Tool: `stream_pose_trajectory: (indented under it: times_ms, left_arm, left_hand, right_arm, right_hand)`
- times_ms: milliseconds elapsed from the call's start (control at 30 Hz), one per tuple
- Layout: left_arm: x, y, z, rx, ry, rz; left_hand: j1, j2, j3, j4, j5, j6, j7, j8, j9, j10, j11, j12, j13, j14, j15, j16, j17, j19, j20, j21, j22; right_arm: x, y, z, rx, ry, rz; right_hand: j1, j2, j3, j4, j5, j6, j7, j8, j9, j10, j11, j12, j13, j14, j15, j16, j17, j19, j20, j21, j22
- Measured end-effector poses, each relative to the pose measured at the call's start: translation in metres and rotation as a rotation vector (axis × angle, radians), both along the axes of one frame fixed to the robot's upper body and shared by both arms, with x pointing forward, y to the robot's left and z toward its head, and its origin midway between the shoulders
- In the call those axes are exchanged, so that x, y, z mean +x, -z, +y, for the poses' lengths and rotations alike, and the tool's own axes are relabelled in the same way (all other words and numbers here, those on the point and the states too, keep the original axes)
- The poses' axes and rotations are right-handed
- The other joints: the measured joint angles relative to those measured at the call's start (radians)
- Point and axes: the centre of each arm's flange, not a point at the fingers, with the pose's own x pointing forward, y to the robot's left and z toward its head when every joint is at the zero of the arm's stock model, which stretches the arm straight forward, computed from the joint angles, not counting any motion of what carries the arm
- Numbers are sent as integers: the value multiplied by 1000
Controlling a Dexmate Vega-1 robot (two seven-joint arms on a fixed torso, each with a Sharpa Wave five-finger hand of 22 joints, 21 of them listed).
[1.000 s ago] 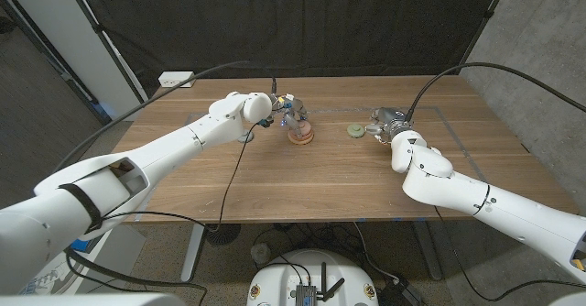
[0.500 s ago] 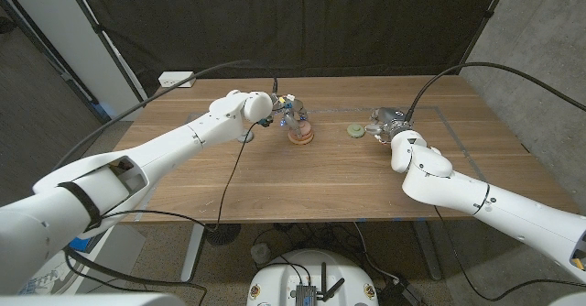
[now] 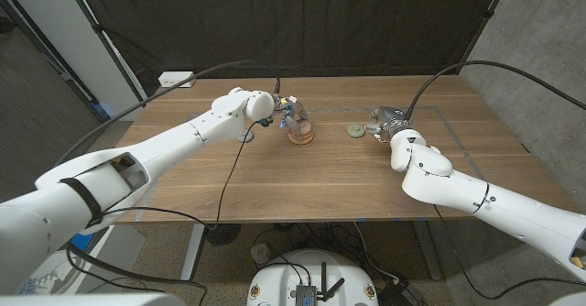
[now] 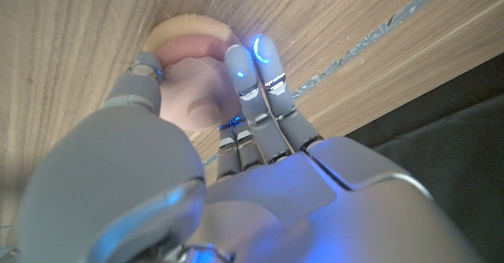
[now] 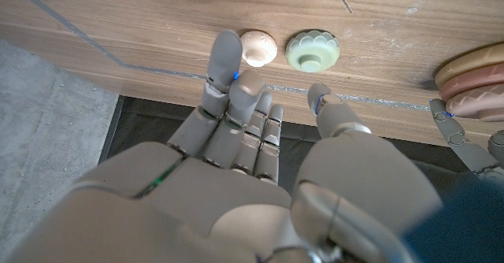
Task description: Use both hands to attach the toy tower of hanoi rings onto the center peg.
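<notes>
A stack of tan and pink rings [image 3: 300,136] stands at the table's middle back. My left hand [image 3: 287,114] hovers right over it. In the left wrist view its thumb and fingers [image 4: 250,68] pinch a pink ring [image 4: 194,96] just above the tan ring [image 4: 189,31] of the stack. A green scalloped ring [image 3: 353,130] lies flat to the right of the stack, and beside it a small peach piece [image 5: 257,48] and the green ring [image 5: 313,52] lie in front of my right hand [image 3: 385,123]. That hand holds nothing, fingers spread, close to the peach piece.
A white box [image 3: 176,80] sits at the table's back left corner. A black cable [image 3: 240,164] trails from the left wrist across the table to its front edge. Tape lines [image 3: 450,123] mark the wood at the right. A dark curtain hangs behind.
My left hand has stayed in place over the ring stack, still pinching the pink ring. The right hand and the green ring have stayed put.
</notes>
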Motion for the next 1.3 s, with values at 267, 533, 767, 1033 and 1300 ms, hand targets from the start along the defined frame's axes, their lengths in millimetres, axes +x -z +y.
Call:
stream_pose_trajectory:
  times_ms: [267, 533, 767, 1033, 1300]
  left_arm:
    - [1, -1, 0, 10, -3, 12]
    - [1, -3, 4, 4, -7, 16]
    - [-3, -6, 7, -4, -5, 9]
    - [-10, -7, 17, -36, -10, -10]
    - [-18, -5, 33, -95, -20, -35]
  left_hand:
    - [-8, -8, -4, 4, -3, -26, 9, 0, 0, -24, 15, 2, -3, -11, -2, -3, 5, -5, 5, -5, -6]
    - [-17, -7, -8, 0, -7, -36, 18, 5, -5, -38, 21, 6, -8, -20, 7, -10, 9, -11, 0, -5, -7]
    - [-29, -8, -8, 0, -7, -36, 19, 5, -5, -46, 23, 13, -8, -25, 5, -10, 9, -11, 0, -5, -11]
    - [-42, -5, -8, 0, -7, -4, 15, 24, -9, -5, 14, 36, -12, -28, 9, -15, 13, -7, 4, -5, -11]
    - [-42, -5, -8, 0, -7, 17, 16, 31, -9, 14, 6, 43, -12, -13, 9, -7, 14, -1, 3, -5, -8]
  right_arm:
    - [0, -2, 2, -1, -4, -2]
    - [1, -2, 2, -4, -5, 1]
    - [2, -2, 3, -6, -6, 1]
    - [2, -2, 4, -10, -9, 1]
    - [2, -4, 6, -18, -15, -4]
  right_hand:
    - [0, 0, 0, 0, 0, 0, 0, 0, 0, 0, 0, 0, 0, 0, 0, 0, 0, 0, 0, 0, 0]
    - [0, 0, 0, 0, 0, 0, 0, 0, 0, 0, 0, 0, 0, 0, 0, 0, 3, 0, 0, 0, 1]
    - [0, 0, 6, 6, 0, 0, 0, 0, 0, 0, 0, 0, 0, 0, 0, 0, 0, 0, 0, 0, 0]
    - [0, 0, 5, 6, 0, 3, 3, 0, 0, 0, 0, 0, 0, 0, 0, 0, 1, 0, 0, 0, 2]
    - [0, 0, 5, 6, 0, 29, -7, 11, 10, 0, 0, -5, 0, 0, 0, 0, 0, 0, 0, 0, 0]
